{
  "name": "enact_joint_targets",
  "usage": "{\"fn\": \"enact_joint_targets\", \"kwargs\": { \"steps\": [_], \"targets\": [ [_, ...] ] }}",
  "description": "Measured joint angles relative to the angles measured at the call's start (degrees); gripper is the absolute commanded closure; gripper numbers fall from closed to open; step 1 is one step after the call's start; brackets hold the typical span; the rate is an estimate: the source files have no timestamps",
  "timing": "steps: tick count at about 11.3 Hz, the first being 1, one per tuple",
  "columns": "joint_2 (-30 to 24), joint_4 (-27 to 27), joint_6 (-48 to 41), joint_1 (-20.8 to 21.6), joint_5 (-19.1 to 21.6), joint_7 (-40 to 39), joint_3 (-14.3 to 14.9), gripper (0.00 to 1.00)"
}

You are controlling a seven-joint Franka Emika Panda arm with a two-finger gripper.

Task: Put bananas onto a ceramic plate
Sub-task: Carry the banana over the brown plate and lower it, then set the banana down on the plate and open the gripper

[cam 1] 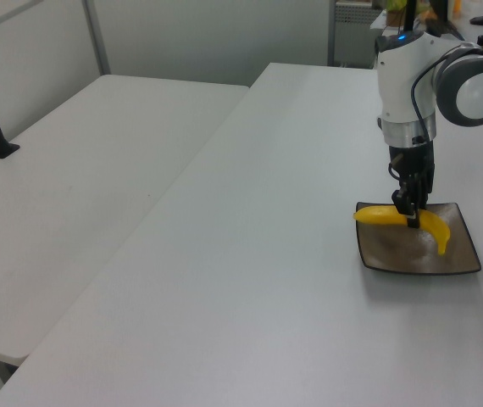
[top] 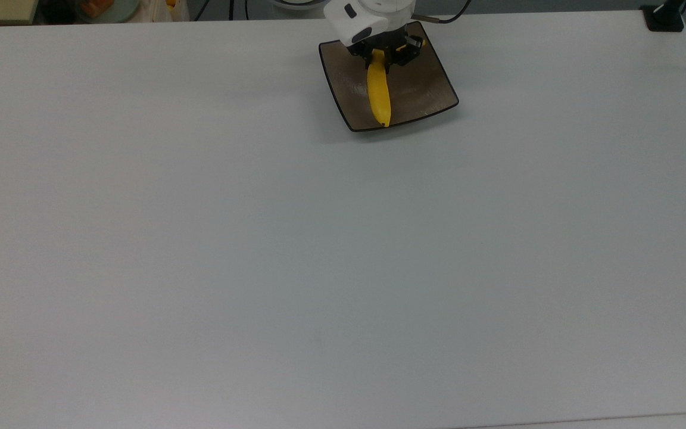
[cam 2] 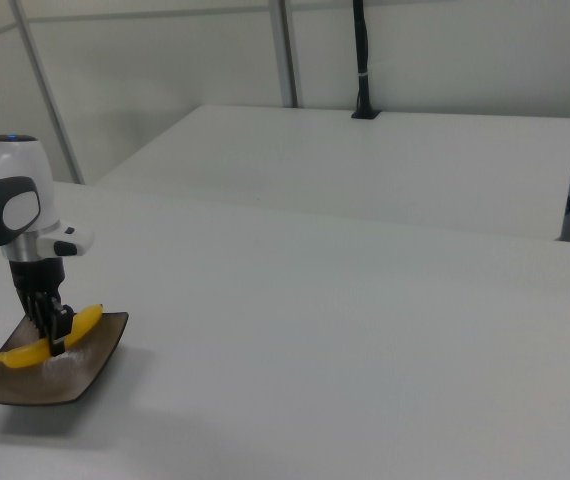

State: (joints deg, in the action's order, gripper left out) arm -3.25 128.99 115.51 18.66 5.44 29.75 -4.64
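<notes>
A wide white tabletop (top: 259,238) fills most of the top view. At the top view's upper centre sits a square, glossy brown-grey ceramic plate (top: 423,83) with a thin black rim, turned slightly so its corners point off-square.

A single bright yellow banana (top: 378,95) hangs over the plate, grasped by the gripper (top: 386,55) of a white Franka arm. The two black fingers (top: 400,56) are clenched on the banana near its middle, one on each side of it. In the top view the banana's long axis runs nearly straight up and down the picture, from under the gripper at the plate's far side to the dark-tipped end at the plate's near rim.

In the left view the gripper (cam 1: 411,214) comes straight down from above and pinches the banana (cam 1: 381,216) near its middle. The fruit curves downward only on the right: one end points toward the left view's left, at the plate's (cam 1: 453,263) left edge, and the other droops toward the left view's right over the plate's middle. Whether that lower end touches the plate cannot be told.

In the right view the gripper (cam 2: 57,335) holds the banana (cam 2: 20,352) over the plate (cam 2: 85,375), the long axis rising from lower left to upper right.
</notes>
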Motion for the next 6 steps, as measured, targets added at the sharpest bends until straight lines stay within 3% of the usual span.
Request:
{"fn": "enact_joint_targets", "kwargs": {
  "steps": [3, 6],
  "targets": [
    [0.0, 0.1, 0.0, -0.1, 0.0, 0.0, 0.0, 0.74],
    [0.0, 0.1, 0.0, -0.2, 0.0, 0.0, 0.0, 0.69]
  ]
}}
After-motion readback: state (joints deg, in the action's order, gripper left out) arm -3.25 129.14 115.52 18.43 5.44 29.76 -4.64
